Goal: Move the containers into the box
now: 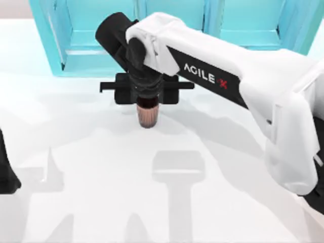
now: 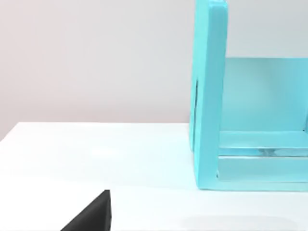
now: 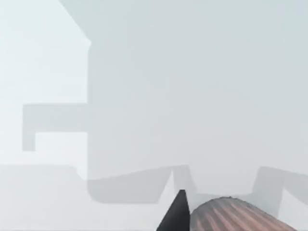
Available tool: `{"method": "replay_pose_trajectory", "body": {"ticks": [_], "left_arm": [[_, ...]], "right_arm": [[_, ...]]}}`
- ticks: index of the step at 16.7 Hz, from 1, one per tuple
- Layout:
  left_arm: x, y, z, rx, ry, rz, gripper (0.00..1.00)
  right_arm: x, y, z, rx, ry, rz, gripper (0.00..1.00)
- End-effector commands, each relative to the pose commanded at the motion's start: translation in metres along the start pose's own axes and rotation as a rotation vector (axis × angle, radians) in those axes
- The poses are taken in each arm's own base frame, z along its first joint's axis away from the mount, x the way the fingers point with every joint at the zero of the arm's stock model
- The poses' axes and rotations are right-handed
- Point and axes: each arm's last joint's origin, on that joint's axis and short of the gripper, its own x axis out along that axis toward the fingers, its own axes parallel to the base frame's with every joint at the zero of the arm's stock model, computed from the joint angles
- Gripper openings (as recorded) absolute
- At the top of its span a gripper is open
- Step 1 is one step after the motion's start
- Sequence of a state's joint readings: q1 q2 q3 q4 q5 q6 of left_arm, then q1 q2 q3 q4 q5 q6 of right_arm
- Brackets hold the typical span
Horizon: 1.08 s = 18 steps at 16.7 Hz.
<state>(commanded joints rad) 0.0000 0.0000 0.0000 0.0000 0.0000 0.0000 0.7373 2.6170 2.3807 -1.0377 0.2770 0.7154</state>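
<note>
One white tabletop (image 1: 76, 152) carries a turquoise shelf unit (image 1: 81, 35) at the back; the right gripper (image 1: 147, 98) hangs before it, clamped on a ribbed copper cup (image 1: 148, 115) above the tabletop; the left gripper (image 1: 6, 172) sits at the left edge, fingers unclear.

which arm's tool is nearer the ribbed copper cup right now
Right. The right tool is directly on the cup, gripping its top in front of the turquoise shelf. The left arm sits far off at the table's left edge.

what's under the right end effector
A ribbed copper-brown cup hangs below the right end effector, above the white table. The end effector covers the cup's top, so its inside is hidden.
</note>
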Motion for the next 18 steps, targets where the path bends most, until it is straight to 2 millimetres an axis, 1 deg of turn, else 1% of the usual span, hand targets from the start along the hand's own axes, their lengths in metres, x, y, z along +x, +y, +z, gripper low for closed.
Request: {"method": "replay_pose_trajectory", "body": {"ticks": [3,5,7,11,13,15,18], "left_arm": [[0.000,0.000,0.000,0.000,0.000,0.000,1.00],[0.000,0.000,0.000,0.000,0.000,0.000,1.00],[0.000,0.000,0.000,0.000,0.000,0.000,1.00],[0.000,0.000,0.000,0.000,0.000,0.000,1.00],[0.000,0.000,0.000,0.000,0.000,0.000,1.00],[0.000,0.000,0.000,0.000,0.000,0.000,1.00],[0.000,0.000,0.000,0.000,0.000,0.000,1.00]], "right_arm": [[-0.002,0.001,0.000,-0.002,-0.001,0.003,0.00],[-0.010,-0.009,0.005,-0.005,0.001,0.002,0.00],[-0.030,-0.028,0.016,-0.003,0.001,0.003,0.00],[-0.079,-0.078,0.034,0.001,-0.008,0.009,0.00],[-0.091,-0.094,0.037,-0.001,-0.003,0.005,0.00],[-0.094,-0.099,0.037,-0.001,-0.001,0.003,0.00],[-0.094,-0.096,0.037,-0.003,-0.005,0.005,0.00]]}}
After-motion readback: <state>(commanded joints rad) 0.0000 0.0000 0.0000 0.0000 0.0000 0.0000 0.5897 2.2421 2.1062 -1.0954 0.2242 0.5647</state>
